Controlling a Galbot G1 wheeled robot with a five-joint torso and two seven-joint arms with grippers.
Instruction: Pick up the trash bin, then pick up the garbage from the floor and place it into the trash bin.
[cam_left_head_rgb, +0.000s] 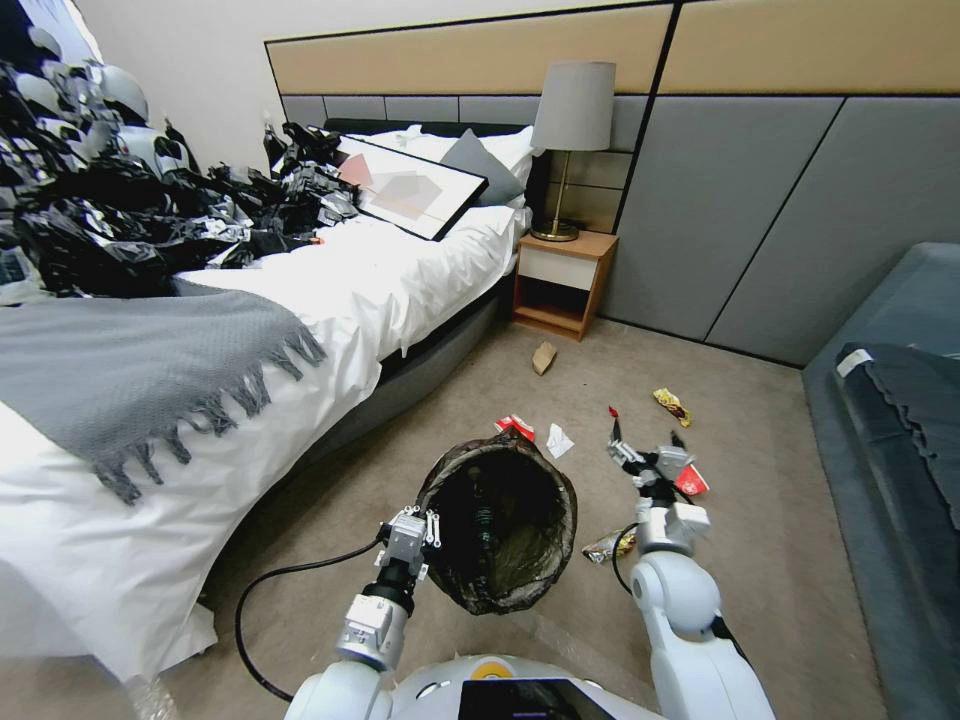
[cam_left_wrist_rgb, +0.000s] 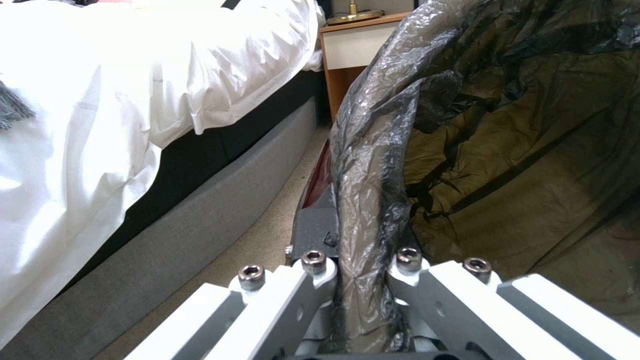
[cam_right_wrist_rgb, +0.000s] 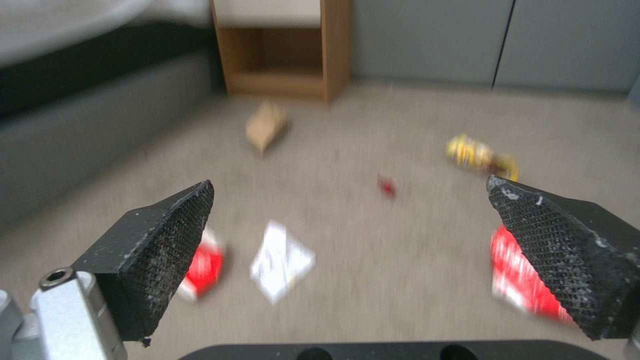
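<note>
The trash bin (cam_left_head_rgb: 497, 520), lined with a crinkly black bag, hangs tilted in front of me with its mouth facing up. My left gripper (cam_left_head_rgb: 415, 535) is shut on its near-left rim; the left wrist view shows the gripper (cam_left_wrist_rgb: 360, 260) pinching the bag-covered rim (cam_left_wrist_rgb: 367, 190). My right gripper (cam_left_head_rgb: 640, 455) hovers open over the carpet, its fingers (cam_right_wrist_rgb: 160, 250) spread wide. Garbage lies around it: a red-and-white wrapper (cam_left_head_rgb: 515, 427) (cam_right_wrist_rgb: 203, 265), white tissue (cam_left_head_rgb: 558, 440) (cam_right_wrist_rgb: 280, 260), another red wrapper (cam_left_head_rgb: 692, 482) (cam_right_wrist_rgb: 520, 280), tiny red scrap (cam_left_head_rgb: 612, 411) (cam_right_wrist_rgb: 387, 186), yellow wrapper (cam_left_head_rgb: 672, 405) (cam_right_wrist_rgb: 480, 155), brown paper (cam_left_head_rgb: 543, 357) (cam_right_wrist_rgb: 267, 127), dark wrapper (cam_left_head_rgb: 610, 545).
A bed (cam_left_head_rgb: 300, 300) with white sheets and a grey throw runs along the left. A wooden nightstand (cam_left_head_rgb: 562, 285) with a lamp stands against the grey panelled wall. A dark blue sofa (cam_left_head_rgb: 900, 420) borders the right side. Beige carpet lies between them.
</note>
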